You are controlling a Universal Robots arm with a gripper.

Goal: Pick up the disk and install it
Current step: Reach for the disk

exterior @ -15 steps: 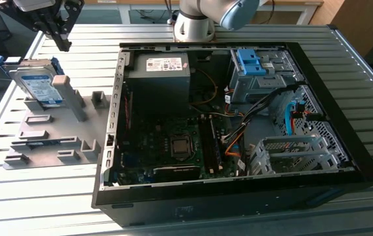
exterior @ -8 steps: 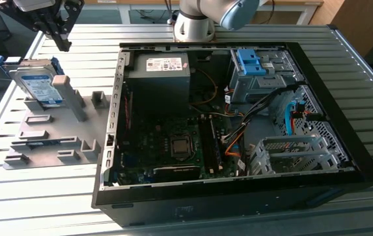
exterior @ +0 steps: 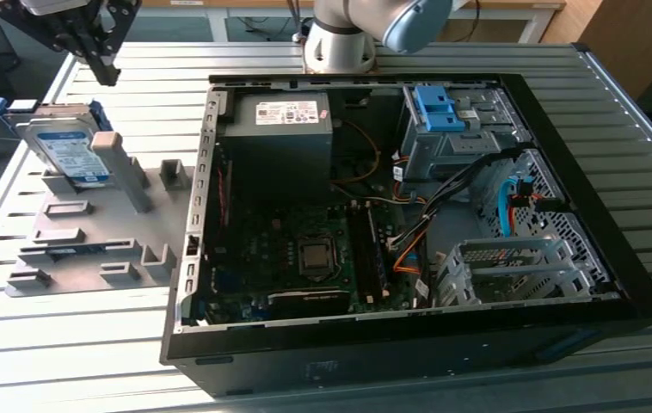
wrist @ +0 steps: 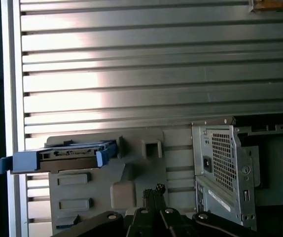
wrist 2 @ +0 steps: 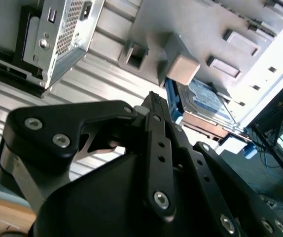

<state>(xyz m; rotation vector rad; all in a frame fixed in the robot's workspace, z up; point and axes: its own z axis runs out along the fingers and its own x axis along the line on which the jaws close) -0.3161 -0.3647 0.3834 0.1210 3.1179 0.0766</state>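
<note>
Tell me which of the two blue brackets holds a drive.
The one on the grey fixture outside the computer case, at the exterior view's left: it frames the disk. The other bracket, inside the case, is bare.

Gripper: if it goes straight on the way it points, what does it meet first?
Most likely the small hollow square holder on the fixture plate, or the bare plate beside it, rather than the disk itself. The gripper hangs above both; depth is uncertain.

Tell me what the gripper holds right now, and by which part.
Nothing is held. The gripper hangs shut and empty, clear of the disk, which rests untouched in the grey fixture beside the open computer case.
</note>
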